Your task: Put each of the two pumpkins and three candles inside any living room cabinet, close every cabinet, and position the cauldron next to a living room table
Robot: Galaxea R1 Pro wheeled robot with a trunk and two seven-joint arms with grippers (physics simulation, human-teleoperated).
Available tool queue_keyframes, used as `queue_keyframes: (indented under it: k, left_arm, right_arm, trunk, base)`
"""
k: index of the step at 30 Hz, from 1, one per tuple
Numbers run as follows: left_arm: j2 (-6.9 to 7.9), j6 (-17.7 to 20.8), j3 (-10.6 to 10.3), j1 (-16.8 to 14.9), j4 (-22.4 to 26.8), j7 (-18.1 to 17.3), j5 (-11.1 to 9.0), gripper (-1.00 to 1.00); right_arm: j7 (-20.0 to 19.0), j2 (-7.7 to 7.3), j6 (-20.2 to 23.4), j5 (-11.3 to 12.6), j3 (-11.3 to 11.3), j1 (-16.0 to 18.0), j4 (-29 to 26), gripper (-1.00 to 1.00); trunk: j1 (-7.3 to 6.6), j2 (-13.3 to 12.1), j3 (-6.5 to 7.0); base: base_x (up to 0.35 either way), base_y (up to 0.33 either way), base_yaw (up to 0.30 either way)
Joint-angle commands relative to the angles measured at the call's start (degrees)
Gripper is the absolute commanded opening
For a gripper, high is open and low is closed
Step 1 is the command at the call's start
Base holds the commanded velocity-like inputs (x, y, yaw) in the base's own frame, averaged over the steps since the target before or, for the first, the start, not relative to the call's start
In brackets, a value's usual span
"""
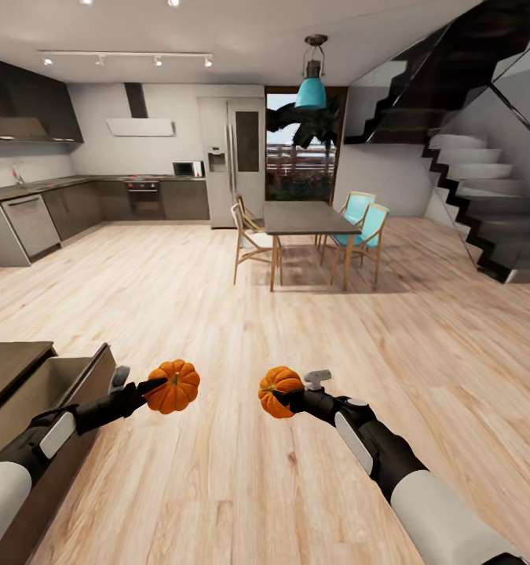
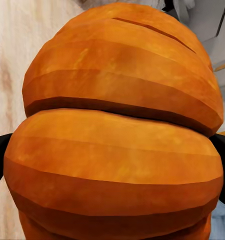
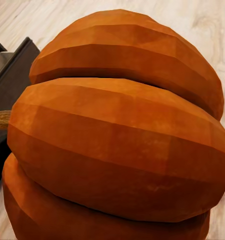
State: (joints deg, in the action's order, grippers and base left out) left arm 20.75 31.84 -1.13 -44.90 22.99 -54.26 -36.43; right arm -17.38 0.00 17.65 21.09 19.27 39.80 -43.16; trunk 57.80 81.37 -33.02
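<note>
One pumpkin is clamped in the left gripper and the other pumpkin in the right gripper, both carried above the wooden floor in front of the robot; in each wrist view the orange ribs are pressed close to the lens, which suggests firm holds. The cabinet is seen at the left edge of the head view, with a drawer pulled open and its pale inside exposed — just beside the left arm. The step in hand is judged to be the deposit. The left pumpkin is best swung over the open drawer and lowered well inside before release, so that it is not dropped onto the front edge — the right one is then brought across, and the trunk may need to be turned leftward first.
</note>
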Motion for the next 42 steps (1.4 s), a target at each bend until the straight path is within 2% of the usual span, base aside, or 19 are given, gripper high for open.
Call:
queue_keyframes:
  k: [1,14,30,42]
  left_arm:
    - [0.0,0.15,0.16,-0.01,0.04,-0.06,-0.31,-1.0]
    - [0.0,0.15,0.16,-0.01,0.04,-0.06,-0.31,-1.0]
    - [0.0,0.15,0.16,-0.01,0.04,-0.06,-0.31,-1.0]
    - [0.0,0.15,0.16,-0.01,0.04,-0.06,-0.32,-1.0]
  right_arm:
    - [0.06,0.0,0.01,0.18,-0.02,0.01,-0.05,-1.0]
    - [0.07,0.0,0.01,0.14,-0.02,0.01,-0.03,-1.0]
    - [0.14,0.0,0.01,0.17,-0.02,0.01,0.0,-1.0]
    - [0.15,0.0,-0.05,0.16,-0.02,0.01,0.18,-1.0]
  trunk:
    - [0.0,0.0,0.01]
    - [0.0,0.0,0.01]
    - [0.0,0.0,0.01]
    - [0.0,0.0,0.01]
  base:
    - [0.333,0.0,0.246]
    - [0.333,0.0,0.252]
    - [0.333,0.0,0.035]
    - [0.333,0.0,0.253]
